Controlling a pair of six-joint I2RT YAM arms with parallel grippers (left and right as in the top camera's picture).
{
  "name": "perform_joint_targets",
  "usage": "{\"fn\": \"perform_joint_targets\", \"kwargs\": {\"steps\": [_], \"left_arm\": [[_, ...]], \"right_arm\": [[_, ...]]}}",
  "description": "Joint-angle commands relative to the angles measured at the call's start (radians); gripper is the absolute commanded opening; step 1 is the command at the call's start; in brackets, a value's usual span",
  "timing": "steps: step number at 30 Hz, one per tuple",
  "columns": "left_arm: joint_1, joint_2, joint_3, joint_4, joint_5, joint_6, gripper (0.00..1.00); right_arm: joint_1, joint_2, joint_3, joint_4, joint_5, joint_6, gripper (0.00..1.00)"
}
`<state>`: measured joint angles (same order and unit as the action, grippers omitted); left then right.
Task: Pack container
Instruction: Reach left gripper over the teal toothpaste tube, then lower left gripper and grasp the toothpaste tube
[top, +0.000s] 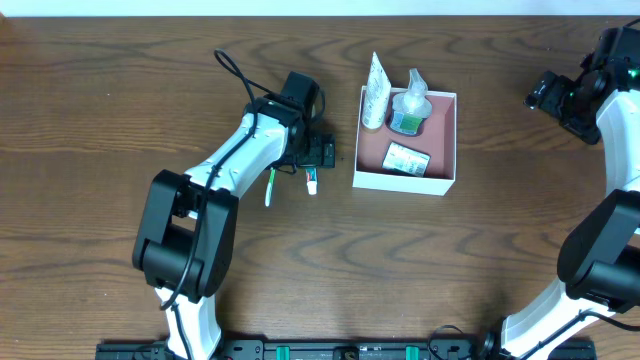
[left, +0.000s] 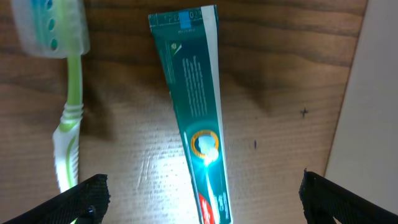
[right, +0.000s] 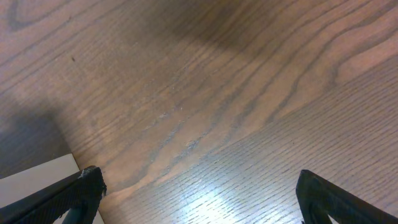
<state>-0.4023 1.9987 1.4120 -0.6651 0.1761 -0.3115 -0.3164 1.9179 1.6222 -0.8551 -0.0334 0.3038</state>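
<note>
Leftmost, a green toothbrush (left: 71, 118) lies on the bench (top: 100, 80), with a teal toothpaste tube (left: 196, 106) just beside it on the right. The left claw (left: 204, 185) hangs over that tube, jaws spread wide and gripping nothing. Next comes the container (top: 400, 182), near the bench's middle, its white wall close to the toothpaste. Inside it are a clear-capped bottle (top: 410, 108) at the back and a flat packet (top: 407, 159) in front; a white tube (top: 375, 92) leans on its left wall. Far right, the right claw (right: 199, 182) hovers over the bench, jaws wide, empty.
</note>
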Motion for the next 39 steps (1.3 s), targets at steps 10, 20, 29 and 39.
{"fn": "perform_joint_targets", "kwargs": {"steps": [10,20,29,39], "left_arm": [[-0.001,0.042,0.026,0.016,-0.080,-0.027,0.98],[-0.069,0.043,0.027,0.016,-0.152,-0.047,0.98],[-0.055,0.055,0.027,0.011,-0.163,-0.060,0.98],[-0.055,0.105,0.027,0.008,-0.162,-0.060,0.98]], "right_arm": [[0.003,0.002,-0.004,-0.001,0.003,0.010,0.99],[0.003,0.002,-0.004,-0.001,0.003,0.010,0.99],[0.002,0.002,-0.004,-0.001,0.003,0.010,0.99],[0.003,0.002,-0.004,-0.001,0.003,0.010,0.99]]}}
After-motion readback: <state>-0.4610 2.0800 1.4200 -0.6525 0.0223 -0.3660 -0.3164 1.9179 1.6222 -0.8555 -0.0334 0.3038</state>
